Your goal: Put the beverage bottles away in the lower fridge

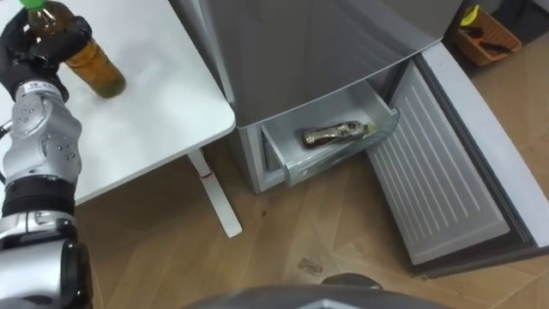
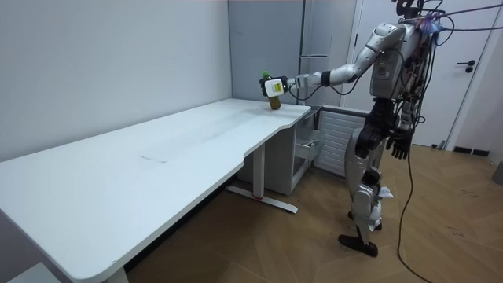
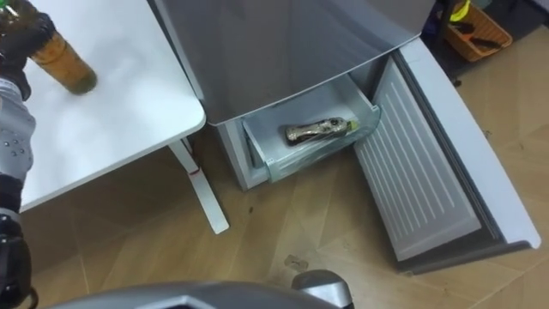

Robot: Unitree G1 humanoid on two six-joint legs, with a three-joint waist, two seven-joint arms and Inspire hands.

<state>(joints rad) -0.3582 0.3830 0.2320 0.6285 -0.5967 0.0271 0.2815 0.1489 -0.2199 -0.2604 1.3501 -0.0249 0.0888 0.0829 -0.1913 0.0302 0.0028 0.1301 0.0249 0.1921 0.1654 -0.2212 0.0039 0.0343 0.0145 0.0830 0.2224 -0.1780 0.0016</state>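
A drink bottle (image 1: 96, 70) with amber liquid and a green cap stands near the corner of the white table (image 1: 163, 94). My left hand (image 1: 36, 45) is closing on its upper part, black fingers curled round the neck and shoulder. In the room view I stand beside the fridge with my left arm stretched out to the bottle (image 2: 275, 100) on the table corner. The lower fridge drawer (image 1: 292, 163) is pulled out, and a second bottle (image 1: 333, 134) lies on its side in it. My right hand (image 2: 400, 146) hangs at my side with relaxed fingers.
The lower fridge door (image 1: 437, 172) stands swung wide open to the right, its ribbed inner face showing. The grey fridge body (image 1: 309, 51) rises above the drawer. A table leg (image 1: 216, 196) stands on the wood floor. An orange basket (image 1: 485, 39) sits at the far right.
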